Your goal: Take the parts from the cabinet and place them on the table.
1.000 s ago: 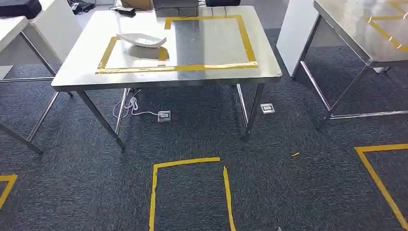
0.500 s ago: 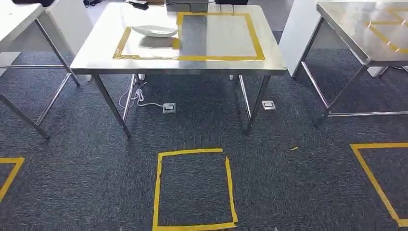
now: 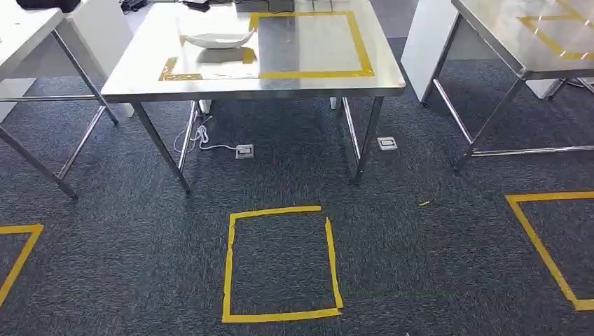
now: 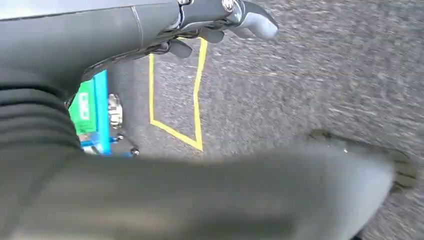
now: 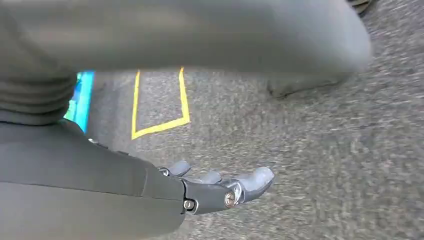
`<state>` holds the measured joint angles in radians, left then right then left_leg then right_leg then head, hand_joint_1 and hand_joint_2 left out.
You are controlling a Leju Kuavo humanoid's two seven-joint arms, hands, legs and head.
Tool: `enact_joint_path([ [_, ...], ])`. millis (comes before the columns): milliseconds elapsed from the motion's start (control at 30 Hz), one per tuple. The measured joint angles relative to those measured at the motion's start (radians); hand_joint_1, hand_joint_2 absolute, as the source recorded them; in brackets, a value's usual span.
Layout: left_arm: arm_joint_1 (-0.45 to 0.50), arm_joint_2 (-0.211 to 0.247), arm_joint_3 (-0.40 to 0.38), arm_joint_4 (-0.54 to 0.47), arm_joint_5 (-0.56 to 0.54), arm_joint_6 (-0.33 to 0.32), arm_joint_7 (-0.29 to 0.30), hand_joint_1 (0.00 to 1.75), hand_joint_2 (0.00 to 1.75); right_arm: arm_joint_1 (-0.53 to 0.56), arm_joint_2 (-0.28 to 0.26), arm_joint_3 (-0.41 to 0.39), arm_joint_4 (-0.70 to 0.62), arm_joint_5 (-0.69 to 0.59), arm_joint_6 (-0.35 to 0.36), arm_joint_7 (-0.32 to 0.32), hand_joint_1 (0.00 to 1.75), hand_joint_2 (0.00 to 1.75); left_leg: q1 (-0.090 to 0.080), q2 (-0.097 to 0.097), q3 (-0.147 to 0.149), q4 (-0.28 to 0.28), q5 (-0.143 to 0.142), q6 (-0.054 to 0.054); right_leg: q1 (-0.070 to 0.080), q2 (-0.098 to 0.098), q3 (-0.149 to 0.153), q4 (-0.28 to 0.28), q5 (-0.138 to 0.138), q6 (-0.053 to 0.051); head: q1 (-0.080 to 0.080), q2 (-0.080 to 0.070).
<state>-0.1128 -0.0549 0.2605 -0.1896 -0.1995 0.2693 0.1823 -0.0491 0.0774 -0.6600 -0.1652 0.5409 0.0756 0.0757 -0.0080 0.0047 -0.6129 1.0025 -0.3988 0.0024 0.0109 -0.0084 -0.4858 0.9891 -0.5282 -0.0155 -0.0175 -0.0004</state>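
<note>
Head view, L to R: steel table (image 3: 140, 73) w/ yellow tape rectangle (image 3: 364, 56) on top; a white curved part (image 3: 217, 39) lies on the tape at its far-left side. Yellow tape square (image 3: 231, 266) on dark carpet (image 3: 420, 266) in front of it. 2nd steel table (image 3: 504, 49) at R. Left hand (image 4: 220, 20) hangs over carpet, fingers apart, holding nothing. Right hand (image 5: 215, 187) same: fingers spread, nothing held.
</note>
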Motion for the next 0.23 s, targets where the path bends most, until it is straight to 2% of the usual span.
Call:
enact_joint_path([
  [100,0.009,0.0,0.0,0.003,-0.001,0.015,0.027,0.0,1.75,0.0,0.0,0.0,0.0,0.006,0.0,0.025,0.0,1.75,0.0,-0.001,-0.004,-0.004,0.006,-0.001,0.0,0.0,-0.007,0.002,0.004,-0.002,0.0,0.0],
  [233,0.037,0.002,-0.025,-0.008,0.012,-0.005,0.013,0.0,1.75,0.021,-0.002,0.038,-0.017,-0.037,-0.004,0.023,0.0,1.75,0.0,-0.002,-0.005,-0.004,0.006,-0.002,0.0,0.0,-0.008,0.003,0.004,-0.002,0.0,0.0],
])
